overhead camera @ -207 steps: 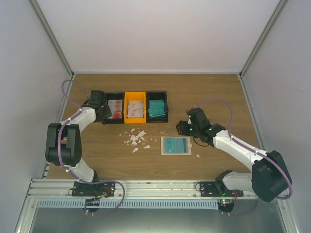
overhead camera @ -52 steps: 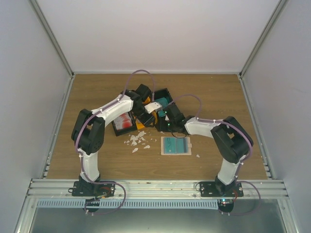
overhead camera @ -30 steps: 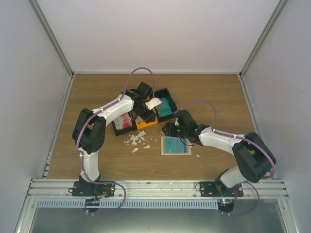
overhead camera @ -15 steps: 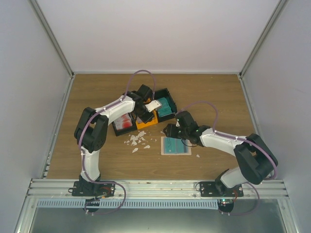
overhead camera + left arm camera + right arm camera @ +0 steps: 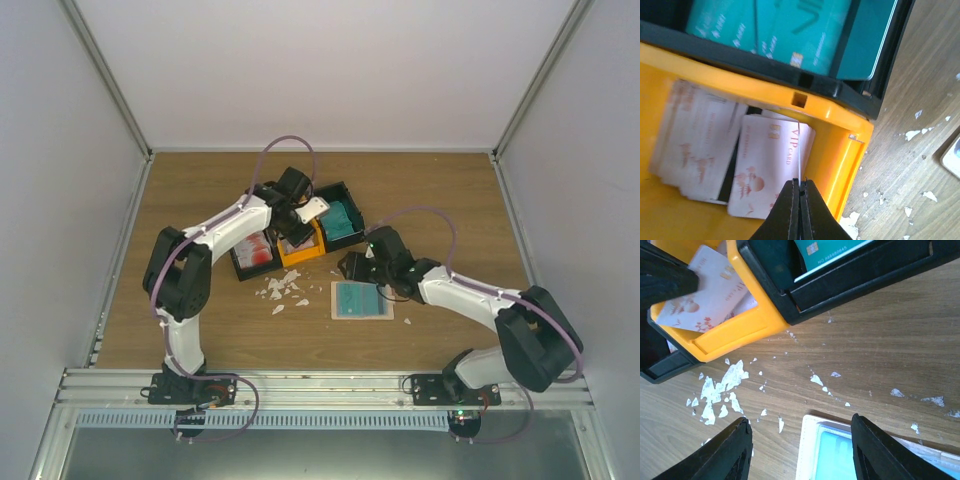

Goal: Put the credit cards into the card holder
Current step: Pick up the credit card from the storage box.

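Note:
My left gripper (image 5: 800, 184) is shut on a white credit card (image 5: 799, 155), which shows edge-on above the orange bin (image 5: 840, 145). More white cards with red print (image 5: 765, 175) lie in that bin. In the black bin beside it sit teal cards (image 5: 790, 25). The right wrist view shows the held white card (image 5: 705, 290) over the orange bin (image 5: 735, 332). The beige card holder (image 5: 361, 299) lies open on the table with a teal card in it. My right gripper (image 5: 802, 440) hangs open and empty just above the holder's far left corner.
The joined black-orange-black bins (image 5: 296, 238) sit skewed at mid table, with the left black bin (image 5: 254, 252) holding red-and-white cards. White scraps (image 5: 281, 288) litter the wood between the bins and the holder. Grey walls enclose the table on three sides.
My left jaws have shut on the white card over the orange bin. The right arm has shifted slightly and stays open over the card holder.

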### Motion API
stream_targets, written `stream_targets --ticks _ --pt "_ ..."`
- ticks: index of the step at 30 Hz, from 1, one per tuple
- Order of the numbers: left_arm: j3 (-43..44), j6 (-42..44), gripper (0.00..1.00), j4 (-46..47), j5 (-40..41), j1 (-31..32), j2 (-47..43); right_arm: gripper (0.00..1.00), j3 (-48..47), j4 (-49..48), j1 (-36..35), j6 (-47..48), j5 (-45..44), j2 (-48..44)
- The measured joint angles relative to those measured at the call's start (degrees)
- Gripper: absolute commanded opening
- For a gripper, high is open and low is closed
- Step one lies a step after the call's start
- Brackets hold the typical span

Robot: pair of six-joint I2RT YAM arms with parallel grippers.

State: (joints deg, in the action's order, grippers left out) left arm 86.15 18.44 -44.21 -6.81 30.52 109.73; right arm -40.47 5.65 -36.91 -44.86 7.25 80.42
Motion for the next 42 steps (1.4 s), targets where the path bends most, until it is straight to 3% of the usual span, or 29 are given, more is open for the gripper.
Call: stream_targets --ticks 11,16,24,32,38,42 --pt "-0.26 -5.03 0.00 3.39 0.48 0.22 -15.45 0.50 -1.81 2.45 0.57 3.54 2.60 -7.41" --pt "-6.10 -13.77 0.00 11.65 -8.90 0.74 -26.43 0.56 -6.64 3.45 0.76 5.90 5.99 -12.35" --pt "-20.98 -34.91 0.00 32.48 -22.88 1.01 -45.64 0.65 -7.06 0.81 4.39 0.31 12.66 -23.39" --pt "-23.19 -53.57 0.00 45.11 -28.41 1.01 -49.05 0.64 -6.45 -7.58 4.42 -3.30 22.86 -31.01" --pt "-26.60 -63.19 0.00 50.73 -31.67 1.01 -47.98 0.64 -7.32 -10.36 4.42 -4.83 25.92 -31.45" --pt "-27.63 -67.14 0.00 54.18 -33.94 1.01 -46.88 0.55 -9.25 -9.86 4.42 -4.81 26.18 -28.46"
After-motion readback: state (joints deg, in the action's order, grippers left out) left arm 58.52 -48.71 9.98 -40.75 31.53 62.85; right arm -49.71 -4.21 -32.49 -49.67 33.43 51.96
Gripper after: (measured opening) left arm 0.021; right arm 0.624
